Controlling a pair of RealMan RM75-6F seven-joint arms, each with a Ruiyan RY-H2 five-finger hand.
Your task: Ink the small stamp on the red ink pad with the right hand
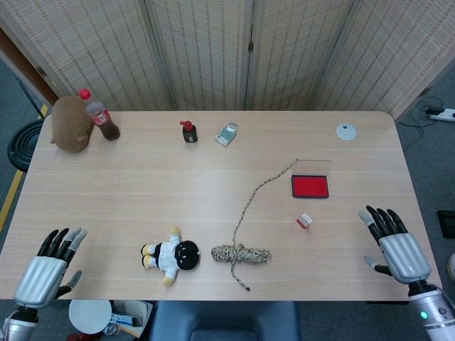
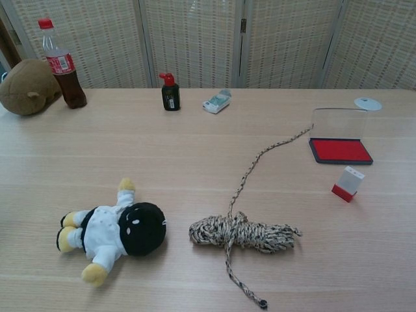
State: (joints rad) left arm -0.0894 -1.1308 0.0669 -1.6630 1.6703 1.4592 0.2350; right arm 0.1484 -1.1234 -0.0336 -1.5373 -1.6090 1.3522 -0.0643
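My right hand rests over the near right corner of the desk, fingers spread apart and holding nothing. My left hand sits at the near left corner, its fingers also splayed and empty. Neither hand shows in the chest view.

The small stamp lies on the desk, apart from my right hand and further in toward the middle; in the chest view it is tilted, its red base down toward the near side. Just beyond it sits the red ink pad, its clear lid standing open at the far edge.

A coiled bundle of rope lies near the front edge, one loose strand running up toward the ink pad. Left of it is a plush doll on its side. Along the far edge stand a small black bottle with a red cap, a small packet, a white disc, a cola bottle and a brown plush toy.
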